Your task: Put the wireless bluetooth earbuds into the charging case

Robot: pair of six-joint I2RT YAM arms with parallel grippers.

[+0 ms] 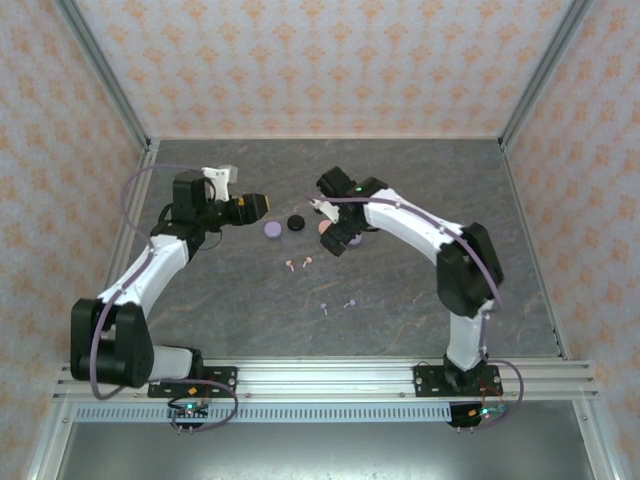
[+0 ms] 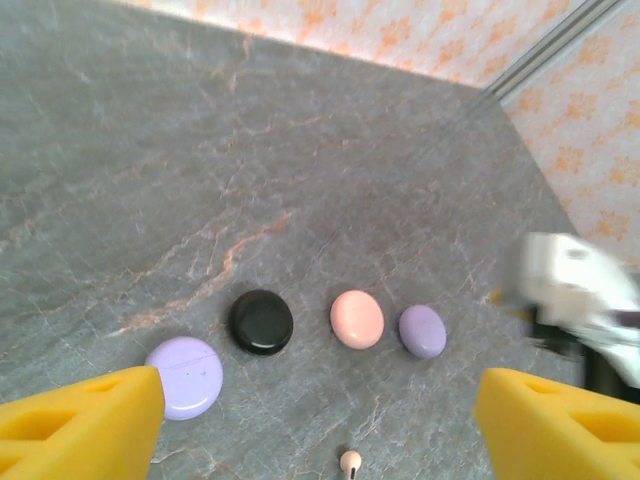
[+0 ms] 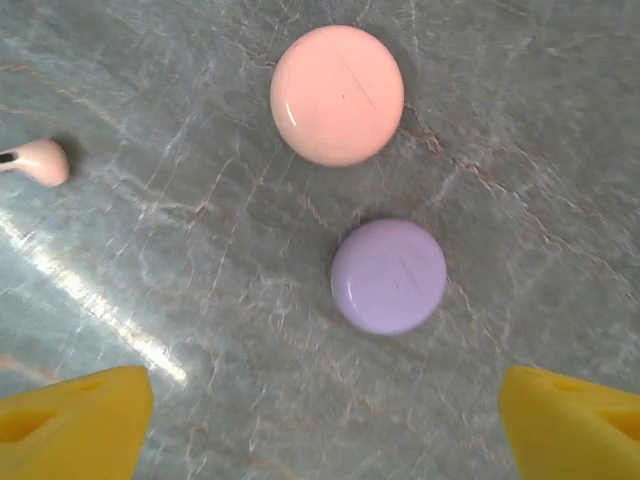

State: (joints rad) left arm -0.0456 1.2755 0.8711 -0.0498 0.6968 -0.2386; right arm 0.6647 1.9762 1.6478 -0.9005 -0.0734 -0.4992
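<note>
Centrally, pink earbuds [image 1: 307,262], lavender earbuds [image 1: 349,302], on table [image 1: 240,335]

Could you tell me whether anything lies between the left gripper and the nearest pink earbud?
The left lavender round case does. The pink earbud lies on bare table, framed between the fingers of the open left gripper.

Four round cases [image 2: 261,322], two pink earbuds [image 1: 290,265], two lavender earbuds [image 1: 325,308]
</note>
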